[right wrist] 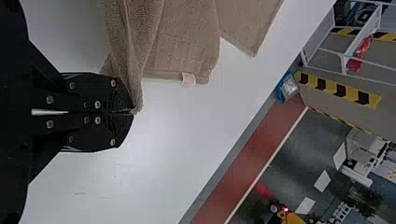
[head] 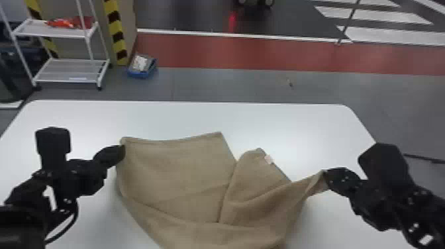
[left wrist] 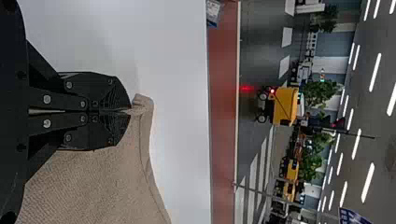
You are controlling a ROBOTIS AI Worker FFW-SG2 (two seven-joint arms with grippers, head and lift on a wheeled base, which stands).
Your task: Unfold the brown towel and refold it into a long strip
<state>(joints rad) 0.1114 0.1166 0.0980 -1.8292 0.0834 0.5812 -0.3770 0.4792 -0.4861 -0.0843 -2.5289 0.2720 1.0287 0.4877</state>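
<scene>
"At the near side of the worktop (head: 96, 228), how is the brown towel (head: 178, 172) laid?"

"It is spread in overlapping layers, half opened. Its nearest part is cut off by the head view's lower border, so how that end is laid cannot be told."

"And to the right, why is the cloth pulled into a ridge?"

"A corner is clenched by the right pincer (right wrist: 134, 112) and held out sideways, presumably so that the slack is taken up and the layers can be parted."

"Is the other side held too?"

"Yes. The far left corner is nipped by the left pincer (left wrist: 130, 111), with only a little hem caught between the fingertips. With two corners gripped well apart, the towel will probably be drawn into a bunched strip, without being opened out evenly."

"What is left between them?"

"A flap with a pale tag (head: 269, 159) is left flat on the worktop, held by neither pincer. It is partly covered by the cloth leading to the right corner, and unless it is drawn out, a crease could be folded into the strip."

"And farthest off?"

"On the floor, a blue box (head: 141, 74) and a white cart (head: 54, 79) are placed apart from the worktop; seemingly, neither is needed."
</scene>
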